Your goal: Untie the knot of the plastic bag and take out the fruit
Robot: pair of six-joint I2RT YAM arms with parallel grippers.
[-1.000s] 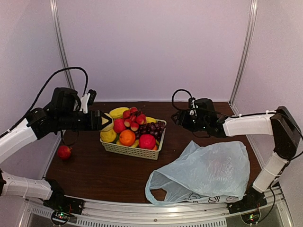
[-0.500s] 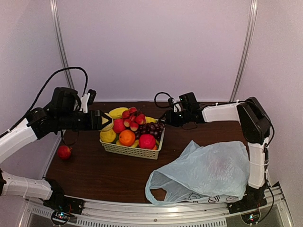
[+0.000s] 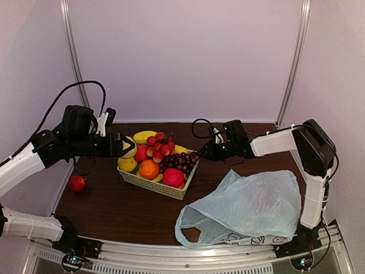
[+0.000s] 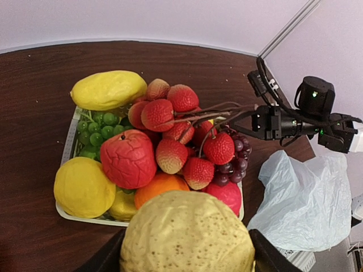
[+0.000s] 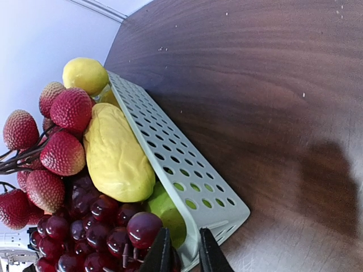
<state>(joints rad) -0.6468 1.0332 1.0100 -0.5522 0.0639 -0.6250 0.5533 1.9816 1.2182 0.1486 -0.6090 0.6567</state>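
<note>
So the right gripper (image 3: 201, 152) has now pinched shut on the basket (image 3: 151, 184) at its right corner rim, and it's twisted a bit. The left gripper (image 3: 128, 145) is clamped on a lumpy yellow fruit (image 4: 187, 232) at the basket's left edge. The plastic bag (image 3: 251, 208) lies front right, and a red fruit (image 3: 77, 183) sits far left.

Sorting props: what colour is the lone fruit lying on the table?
The lone fruit is red; top external view shows it best.

The basket (image 3: 155, 184) of fruit (image 3: 149, 168) stands central on the table (image 3: 114, 211), the plastic bag (image 3: 251, 208) to its near right, a loose fruit (image 3: 77, 182) at the left edge. The left gripper (image 3: 129, 145), a held fruit (image 4: 187, 235) in it, is just left of the basket; the right gripper (image 5: 186, 256) straddles its right rim.
</note>
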